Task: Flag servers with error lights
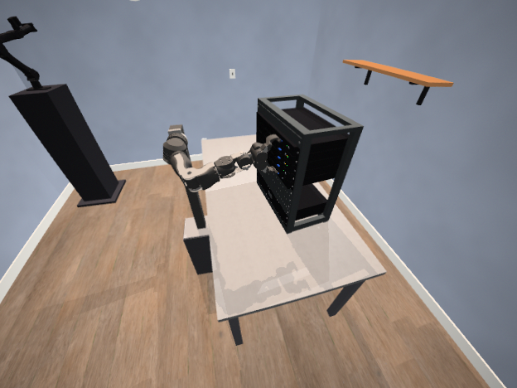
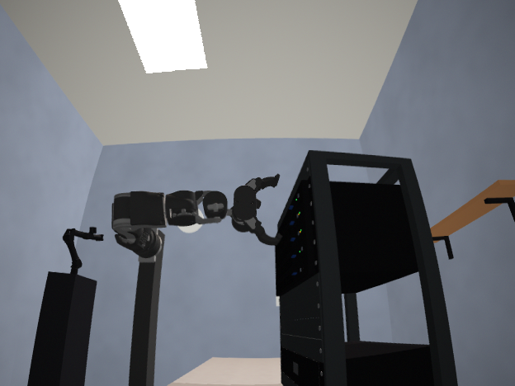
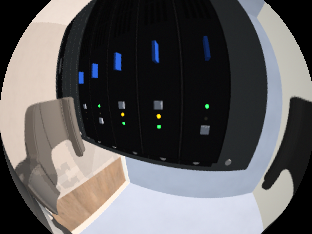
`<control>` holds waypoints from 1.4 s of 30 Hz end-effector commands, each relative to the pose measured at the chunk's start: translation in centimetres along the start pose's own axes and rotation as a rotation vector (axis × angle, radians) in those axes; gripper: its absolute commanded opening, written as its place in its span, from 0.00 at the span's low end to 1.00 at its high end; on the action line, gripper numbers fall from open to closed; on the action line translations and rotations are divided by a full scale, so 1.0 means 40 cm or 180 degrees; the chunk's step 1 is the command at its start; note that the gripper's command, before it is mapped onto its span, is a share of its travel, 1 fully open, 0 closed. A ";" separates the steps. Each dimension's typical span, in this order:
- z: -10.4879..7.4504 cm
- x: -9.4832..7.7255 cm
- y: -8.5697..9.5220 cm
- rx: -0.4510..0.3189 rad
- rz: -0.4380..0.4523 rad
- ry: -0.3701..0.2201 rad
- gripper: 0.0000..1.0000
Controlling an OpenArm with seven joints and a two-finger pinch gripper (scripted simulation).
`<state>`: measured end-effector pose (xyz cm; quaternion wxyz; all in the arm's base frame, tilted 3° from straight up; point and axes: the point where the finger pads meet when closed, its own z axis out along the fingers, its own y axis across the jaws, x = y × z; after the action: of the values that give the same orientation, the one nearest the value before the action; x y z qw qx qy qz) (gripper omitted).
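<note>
The black rack [image 1: 306,160] stands upright on the table [image 1: 271,246], and it also shows in the exterior view [image 2: 345,265]. Its upper part holds several stacked servers. In the wrist view, where they run side by side, each server has a blue mark [image 3: 155,51], a small grey square [image 3: 158,104] and small lights. Two neighbouring servers show a yellow light [image 3: 123,115] [image 3: 158,116]. Servers on either side show only green [image 3: 207,105]. My gripper [image 2: 274,209] is open and empty, close in front of the server faces, its lower finger near the rack's front. It also shows in the wrist view [image 3: 175,161].
A tall black pedestal [image 1: 65,142] with a camera arm stands at the back left on the floor. An orange wall shelf [image 1: 396,74] hangs to the right of the rack. My arm's post [image 1: 195,208] stands at the table's left edge.
</note>
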<state>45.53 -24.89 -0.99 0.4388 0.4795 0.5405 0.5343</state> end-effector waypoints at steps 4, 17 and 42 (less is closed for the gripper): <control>0.000 0.000 0.005 -0.0006 0.0005 -0.0004 1.00; 0.000 0.000 0.005 -0.0006 0.0005 -0.0004 1.00; -0.001 -0.001 0.119 -0.0004 0.0005 -0.0007 1.00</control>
<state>45.71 -25.20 3.93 0.4433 0.4790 0.5353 0.5363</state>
